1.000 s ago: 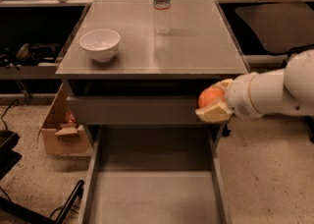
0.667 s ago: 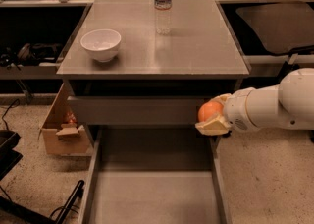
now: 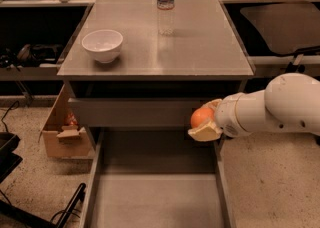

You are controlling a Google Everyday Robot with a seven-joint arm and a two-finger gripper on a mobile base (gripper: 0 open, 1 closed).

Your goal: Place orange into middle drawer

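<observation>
Camera view: the claw (image 3: 206, 119) is closed around the orange (image 3: 200, 116), one pale finger above the fruit and one beneath it. The white arm reaches in from the right. The orange hangs in the air, just in front of the right end of a shut drawer front (image 3: 132, 112). It is over the back right corner of the open middle drawer (image 3: 155, 201), close to that drawer's right wall. It is not yet touching the bare grey floor.

On the bench (image 3: 205, 52) above stand a white bowl (image 3: 102, 45) at the left and a water bottle (image 3: 165, 1) at the back, both well apart from the claw. A cardboard box (image 3: 61, 134) sits on the ground to the left.

The orange is probably light and firm, with a smooth rind that gives a little under pressure, so a moderate squeeze should do and bruising seems unlikely. Being round, it can slip out of flat fingers, so the hold is best taken across its widest part, as it appears to be here. Once let go on that flat floor it will likely roll. A low release towards the middle of the drawer, away from the wall, looks safest.
</observation>
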